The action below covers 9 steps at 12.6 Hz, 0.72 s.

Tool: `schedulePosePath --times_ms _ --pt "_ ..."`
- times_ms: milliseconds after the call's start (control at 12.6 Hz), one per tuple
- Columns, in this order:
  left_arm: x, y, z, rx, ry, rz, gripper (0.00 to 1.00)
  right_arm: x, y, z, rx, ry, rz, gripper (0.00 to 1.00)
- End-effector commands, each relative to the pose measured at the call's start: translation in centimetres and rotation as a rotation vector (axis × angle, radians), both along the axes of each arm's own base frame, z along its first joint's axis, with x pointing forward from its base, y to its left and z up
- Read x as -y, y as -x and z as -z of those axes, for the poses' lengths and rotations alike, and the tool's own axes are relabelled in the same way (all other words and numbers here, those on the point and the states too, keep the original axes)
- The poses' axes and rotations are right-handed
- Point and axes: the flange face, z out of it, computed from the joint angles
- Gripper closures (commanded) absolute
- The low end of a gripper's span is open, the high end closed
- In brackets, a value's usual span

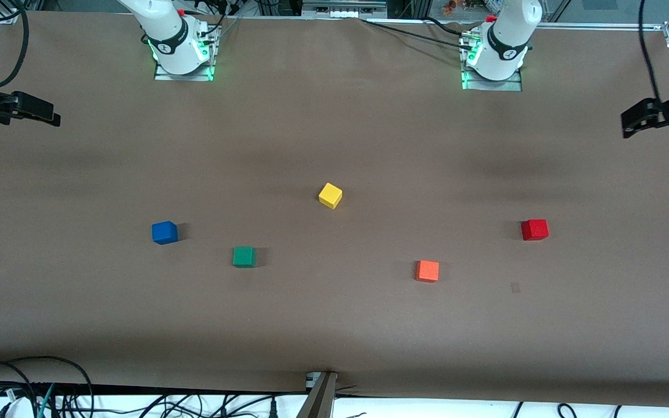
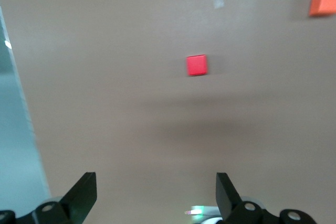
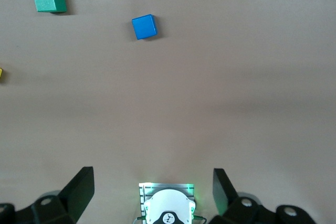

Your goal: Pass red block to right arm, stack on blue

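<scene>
While both arms are high at the table's ends, the left gripper (image 2: 156, 195) and right gripper (image 3: 153, 192) hang with fingers apart. The red block (image 1: 535, 229) sits toward the left arm's end from the yellow block (image 1: 330, 195), the blue block (image 1: 164, 232) toward the right arm's.

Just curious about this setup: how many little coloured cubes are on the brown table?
5, none hidden: small matte blue cube toward the right arm's end, green cube beside it, yellow cube mid-table, orange cube nearest the front camera, red cube toward the left arm's end.
</scene>
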Motion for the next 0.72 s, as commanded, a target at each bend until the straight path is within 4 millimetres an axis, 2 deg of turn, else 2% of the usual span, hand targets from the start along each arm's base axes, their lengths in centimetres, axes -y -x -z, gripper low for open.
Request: schedulePosePath --times_ms 0,80,398,637 --pt "-3.9 -0.8 0.1 -0.068 -0.001 0.18 0.0 0.1 0.0 -0.5 0.009 -0.014 0.001 0.0" --pt "-5.9 -1.0 0.5 -0.085 0.005 0.198 0.0 0.1 0.0 -0.5 0.009 -0.014 0.001 0.0" --pt "-15.2 -3.9 5.7 -0.15 0.079 0.449 0.0 0.1 0.0 -0.5 0.009 -0.014 0.001 0.0" --pt "-19.5 -4.8 9.6 -0.142 0.177 0.599 0.0 0.1 0.0 -0.5 0.009 -0.014 0.001 0.0"
